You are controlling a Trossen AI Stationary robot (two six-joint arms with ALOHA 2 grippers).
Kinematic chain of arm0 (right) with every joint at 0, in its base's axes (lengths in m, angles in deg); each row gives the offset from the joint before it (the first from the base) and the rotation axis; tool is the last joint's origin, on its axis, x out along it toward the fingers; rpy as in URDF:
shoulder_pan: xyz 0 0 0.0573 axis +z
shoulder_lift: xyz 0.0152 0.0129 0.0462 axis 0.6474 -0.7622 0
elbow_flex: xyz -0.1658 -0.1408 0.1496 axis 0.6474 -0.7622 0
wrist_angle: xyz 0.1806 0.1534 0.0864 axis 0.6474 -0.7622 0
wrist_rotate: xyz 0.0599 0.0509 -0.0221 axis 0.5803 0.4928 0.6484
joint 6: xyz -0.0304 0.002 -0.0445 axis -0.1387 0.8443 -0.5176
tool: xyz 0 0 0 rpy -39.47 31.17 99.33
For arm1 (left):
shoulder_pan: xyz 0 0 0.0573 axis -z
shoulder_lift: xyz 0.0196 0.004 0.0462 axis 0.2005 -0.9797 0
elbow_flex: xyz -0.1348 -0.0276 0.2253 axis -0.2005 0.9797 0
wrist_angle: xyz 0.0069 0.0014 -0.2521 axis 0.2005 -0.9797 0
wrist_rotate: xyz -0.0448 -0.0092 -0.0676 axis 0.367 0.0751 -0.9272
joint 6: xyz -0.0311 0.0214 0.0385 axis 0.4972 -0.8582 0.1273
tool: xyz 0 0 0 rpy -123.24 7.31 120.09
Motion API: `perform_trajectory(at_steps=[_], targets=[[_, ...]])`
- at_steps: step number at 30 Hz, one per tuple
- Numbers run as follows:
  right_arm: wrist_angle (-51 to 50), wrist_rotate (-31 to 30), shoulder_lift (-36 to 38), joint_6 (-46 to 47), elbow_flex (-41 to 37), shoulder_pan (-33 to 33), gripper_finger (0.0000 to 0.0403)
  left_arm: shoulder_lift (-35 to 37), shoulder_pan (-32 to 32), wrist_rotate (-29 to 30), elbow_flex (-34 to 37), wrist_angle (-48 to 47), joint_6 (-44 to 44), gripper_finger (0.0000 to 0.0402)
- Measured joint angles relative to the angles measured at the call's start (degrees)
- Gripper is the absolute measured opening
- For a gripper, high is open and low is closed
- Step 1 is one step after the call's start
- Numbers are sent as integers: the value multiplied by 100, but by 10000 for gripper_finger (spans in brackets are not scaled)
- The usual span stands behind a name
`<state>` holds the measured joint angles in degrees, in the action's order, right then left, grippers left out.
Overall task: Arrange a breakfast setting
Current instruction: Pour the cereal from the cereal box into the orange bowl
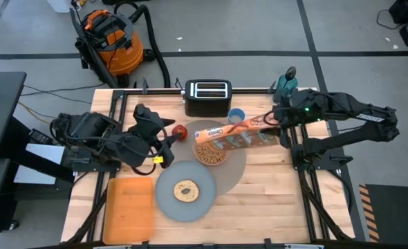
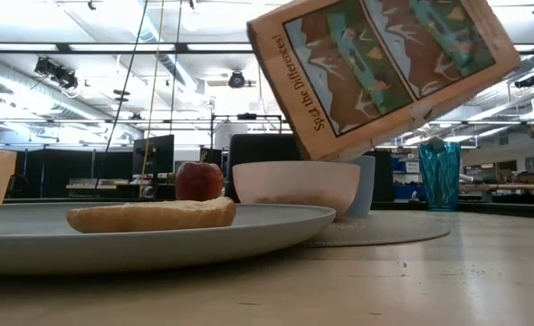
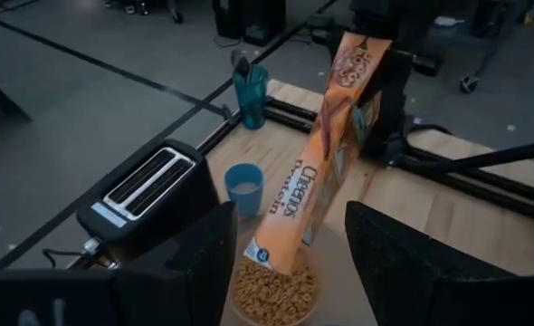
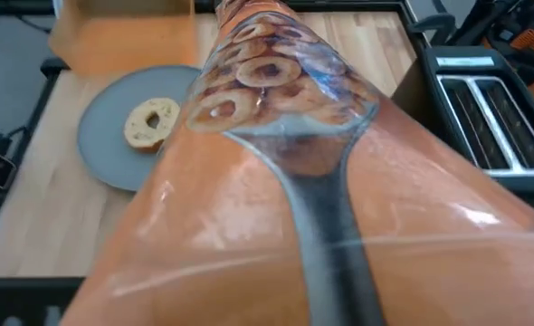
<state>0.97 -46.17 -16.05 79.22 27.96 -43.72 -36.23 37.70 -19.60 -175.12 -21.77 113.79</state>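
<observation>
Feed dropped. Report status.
Right gripper clamps cereal box, tilted over full pink bowl. Left gripper part open, high above the table. Nothing obstructing.

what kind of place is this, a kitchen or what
Probably a robotics lab or workshop, not a kitchen. The wooden table stands on a grey concrete floor beside an orange shop vacuum, and the low view shows an open ceiling with strip lights and desks with monitors behind the breakfast things.
</observation>
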Motion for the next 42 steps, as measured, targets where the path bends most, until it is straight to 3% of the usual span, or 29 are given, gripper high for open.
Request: perform_trajectory(at_steps=[6,13,21,28,35,42], targets=[[113,0,942,243,-458,0,211,-2,25,7,0,349,-138,215],[309,-279,2202,606,-1197,-7,211,-2,-201,5,0,1504,-1140,215],[938,-103,3419,1223,-2160,-7,211,-2,-552,-322,0,2441,-1901,215],[1003,-132,4150,1409,-2231,-7,211,-4,-818,-478,0,3192,-2437,215],[1242,-138,4665,1608,-2227,-7,211,-4,-967,-1053,0,4161,-3117,215],[1990,-138,4963,1600,-2227,-7,211,-7,-1126,-1013,0,4188,-3309,215]])
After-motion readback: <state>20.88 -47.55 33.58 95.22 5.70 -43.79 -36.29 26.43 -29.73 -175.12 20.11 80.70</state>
